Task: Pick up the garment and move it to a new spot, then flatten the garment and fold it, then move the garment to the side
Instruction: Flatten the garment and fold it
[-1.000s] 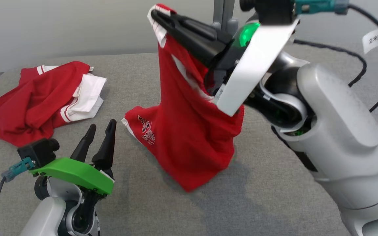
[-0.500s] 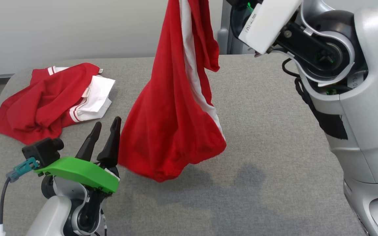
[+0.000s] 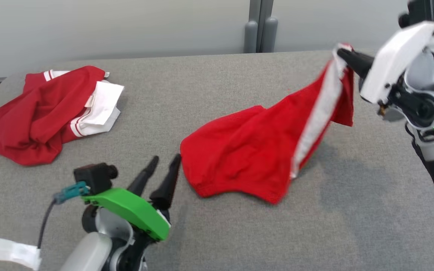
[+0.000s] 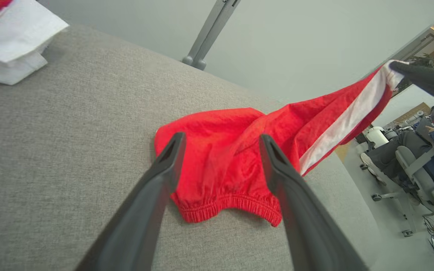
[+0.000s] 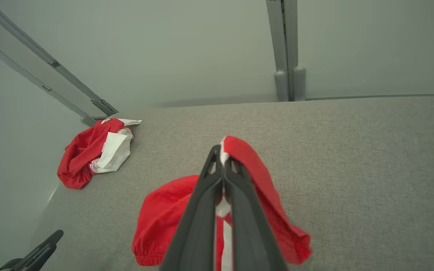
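Note:
The garment point(image 3: 247, 154) is a pair of red shorts with a white side stripe. Its waistband end lies on the grey table point(image 3: 217, 82), and one corner is lifted up to the right. My right gripper point(image 3: 342, 53) is shut on that raised corner, fingers pressed together on the cloth point(image 5: 222, 158). In the left wrist view the garment point(image 4: 220, 158) lies just beyond my left gripper point(image 4: 219, 141), whose fingers stand apart with nothing between them. In the head view my left gripper point(image 3: 164, 162) hovers open just left of the elastic waistband.
A second red and white garment point(image 3: 47, 113) lies crumpled at the table's far left, also seen in the right wrist view as a heap point(image 5: 94, 150). A grey post point(image 3: 260, 26) stands behind the table. Past the table's right edge are office chairs point(image 4: 409, 162).
My right gripper has swung the garment from hanging high in the middle down and to the right, so most of it now lies on the table. The left gripper has shifted right toward it, still open.

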`<state>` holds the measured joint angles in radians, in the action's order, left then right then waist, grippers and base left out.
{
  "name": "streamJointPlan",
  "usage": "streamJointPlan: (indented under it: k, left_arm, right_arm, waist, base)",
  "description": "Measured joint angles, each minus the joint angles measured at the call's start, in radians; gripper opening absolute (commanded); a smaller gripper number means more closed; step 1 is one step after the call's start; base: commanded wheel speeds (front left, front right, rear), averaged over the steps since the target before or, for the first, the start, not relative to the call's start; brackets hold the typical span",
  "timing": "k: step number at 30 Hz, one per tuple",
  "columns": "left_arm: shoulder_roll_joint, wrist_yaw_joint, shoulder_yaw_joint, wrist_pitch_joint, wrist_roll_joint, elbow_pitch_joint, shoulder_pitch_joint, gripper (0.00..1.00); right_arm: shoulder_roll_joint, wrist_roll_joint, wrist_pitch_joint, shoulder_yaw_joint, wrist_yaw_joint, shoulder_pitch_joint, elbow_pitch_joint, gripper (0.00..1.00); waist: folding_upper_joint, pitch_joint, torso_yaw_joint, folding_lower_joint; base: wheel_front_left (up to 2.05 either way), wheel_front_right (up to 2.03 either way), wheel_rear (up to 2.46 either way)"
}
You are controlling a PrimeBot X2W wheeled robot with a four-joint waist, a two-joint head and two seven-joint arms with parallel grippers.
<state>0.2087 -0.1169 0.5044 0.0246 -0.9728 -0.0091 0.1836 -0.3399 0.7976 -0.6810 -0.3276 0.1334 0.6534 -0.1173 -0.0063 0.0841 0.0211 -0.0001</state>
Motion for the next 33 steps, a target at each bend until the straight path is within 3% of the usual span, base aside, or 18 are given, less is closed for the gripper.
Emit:
streamJointPlan:
  k: [5,11,16,21,25,33]
  left_arm:
    - [-0.016,0.021,0.088,0.045,0.001,0.000,0.000,1.00]
    - [-0.076,0.068,0.209,0.099,0.011,0.021,0.000,1.00]
    - [-0.105,0.091,0.253,0.119,0.035,0.062,0.024,1.00]
    - [-0.117,0.075,0.220,0.114,0.064,0.160,0.091,1.00]
    - [-0.113,0.042,0.166,0.091,0.084,0.241,0.118,1.00]
    - [-0.078,0.028,0.139,0.056,0.143,0.331,0.167,1.00]
  right_arm:
    - [-0.031,-0.010,0.008,0.043,0.000,-0.115,-0.033,0.00]
    - [-0.017,0.002,0.052,0.067,0.000,-0.232,-0.038,0.00]
    - [0.004,0.002,0.139,0.098,0.000,-0.275,-0.026,0.00]
    - [0.093,0.005,0.235,0.094,-0.005,-0.278,0.006,0.00]
    - [0.122,0.002,0.289,0.068,-0.036,-0.279,0.018,0.00]
    - [0.156,-0.009,0.359,0.025,-0.076,-0.310,0.019,0.00]
  waist:
    - [0.0000,0.021,-0.012,0.0000]
    - [0.0000,0.049,-0.033,0.0000]
    - [0.0000,0.082,-0.054,0.0000]
    - [0.0000,0.131,-0.086,0.0000]
    - [0.0000,0.159,-0.117,0.0000]
    - [0.0000,0.196,-0.174,0.0000]
  base:
    - [0.00,0.00,0.00]
    - [0.00,0.00,0.00]
    - [0.00,0.00,0.00]
    - [0.00,0.00,0.00]
    - [0.00,0.00,0.00]
    - [0.00,0.00,0.00]
